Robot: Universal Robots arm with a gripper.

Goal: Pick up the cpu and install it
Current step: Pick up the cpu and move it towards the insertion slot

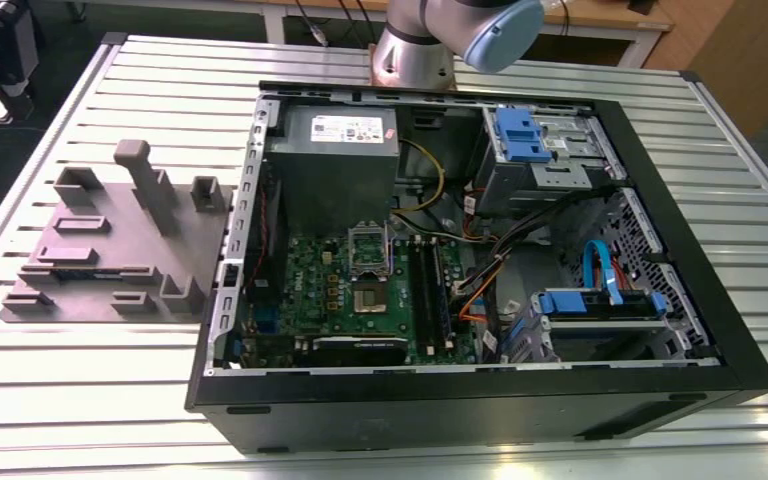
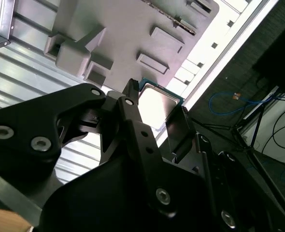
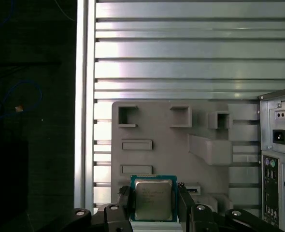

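Records end effector (image 3: 154, 205) pinching cpu (image 3: 153, 198) by opposite edges, grey fixture plate (image 3: 171, 154) behind it in both wrist views. In the exterior view, places that plate at 9 o'clock of open computer case (image 1: 464, 405), on slatted surface (image 1: 357, 60).

The gripper (image 3: 154, 205), clamped on the cpu (image 3: 153, 195), has raised blocks (image 3: 210, 147) of the grey holder (image 3: 157, 121) near it. The socket (image 1: 367, 290) is clear from above, with the power supply (image 1: 335, 165) and cables (image 1: 480, 285) crowding its sides.

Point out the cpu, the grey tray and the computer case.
cpu (image 3: 153, 198), first wrist view, middle of its metal top.
grey tray (image 3: 157, 125), first wrist view, bare surface between recesses.
computer case (image 1: 491, 420), exterior view, black outer wall.
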